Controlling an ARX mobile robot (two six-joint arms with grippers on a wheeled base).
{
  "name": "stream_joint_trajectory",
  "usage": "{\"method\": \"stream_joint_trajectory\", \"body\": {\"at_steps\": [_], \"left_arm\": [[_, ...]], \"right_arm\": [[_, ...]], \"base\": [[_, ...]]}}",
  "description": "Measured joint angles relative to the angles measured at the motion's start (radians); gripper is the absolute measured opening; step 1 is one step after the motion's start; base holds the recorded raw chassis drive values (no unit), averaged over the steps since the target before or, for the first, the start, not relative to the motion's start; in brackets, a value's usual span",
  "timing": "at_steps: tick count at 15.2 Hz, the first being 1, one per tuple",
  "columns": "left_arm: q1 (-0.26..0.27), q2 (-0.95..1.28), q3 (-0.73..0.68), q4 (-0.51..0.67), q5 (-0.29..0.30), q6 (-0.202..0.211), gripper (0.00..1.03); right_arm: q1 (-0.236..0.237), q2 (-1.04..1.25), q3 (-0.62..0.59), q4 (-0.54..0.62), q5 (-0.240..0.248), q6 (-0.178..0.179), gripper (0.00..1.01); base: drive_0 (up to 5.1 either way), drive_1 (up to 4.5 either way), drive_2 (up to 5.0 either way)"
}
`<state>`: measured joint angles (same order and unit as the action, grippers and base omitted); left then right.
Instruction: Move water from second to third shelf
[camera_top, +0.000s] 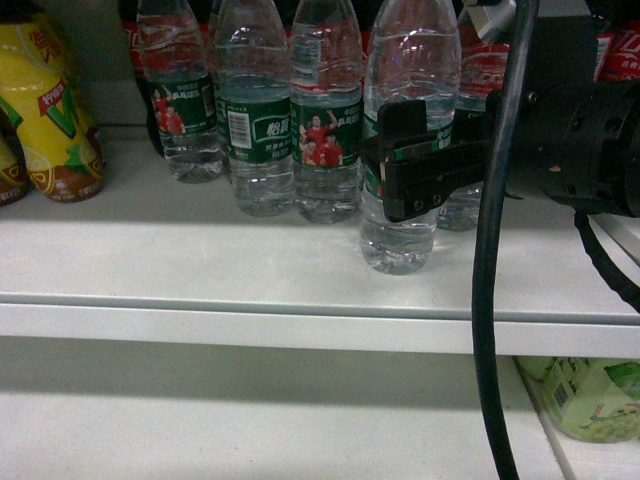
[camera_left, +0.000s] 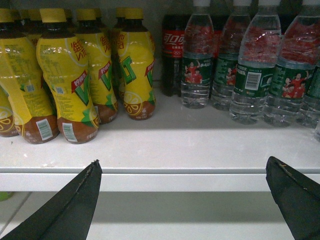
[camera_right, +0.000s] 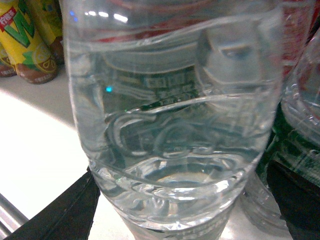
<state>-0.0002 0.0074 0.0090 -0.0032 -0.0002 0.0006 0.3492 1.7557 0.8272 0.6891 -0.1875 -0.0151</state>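
- Two black fingers of the right tool (camera_top: 408, 160) sit on either side of the front water bottle (camera_top: 400, 130), spread wide around it; the bottle fills the space between them, but the tool is not yet pinching it.
- In the right wrist view this same bottle (camera_right: 170, 125) fills nearly the whole picture, with the tool's dark fingers (camera_right: 65, 210) at its lower left and lower right.
- The front bottle stands upright near the front edge of the white shelf (camera_top: 200, 270), its base on the shelf board or only just off it; I cannot tell which.
- Just behind and to its left, three more water bottles (camera_top: 325, 120) with the same green labels stand in a loose row, all upright.
- A thick black cable (camera_top: 495, 250) hangs down in front of the right arm.
- The left tool (camera_left: 182, 200) hangs below the shelf's front lip with its fingers spread wide, touching nothing.
- Above it, yellow drink bottles (camera_left: 70, 85) crowd the left of the shelf, a dark cola bottle (camera_left: 172, 50) stands at the back, and water bottles stand to the right.
- On the shelf below, at the far right, lies a pale green package (camera_top: 590, 400).
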Motion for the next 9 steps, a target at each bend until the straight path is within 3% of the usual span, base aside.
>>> {"method": "stream_joint_trajectory", "body": {"at_steps": [7, 9], "left_arm": [[0.0, 0.0, 0.0, 0.0, 0.0, 0.0, 0.98], [0.0, 0.0, 0.0, 0.0, 0.0, 0.0, 0.98]], "right_arm": [[0.01, 0.011, 0.0, 0.003, 0.006, 0.0, 0.98], [0.011, 0.011, 0.0, 0.005, 0.011, 0.001, 0.93]], "base": [[0.0, 0.0, 0.0], [0.0, 0.0, 0.0]]}}
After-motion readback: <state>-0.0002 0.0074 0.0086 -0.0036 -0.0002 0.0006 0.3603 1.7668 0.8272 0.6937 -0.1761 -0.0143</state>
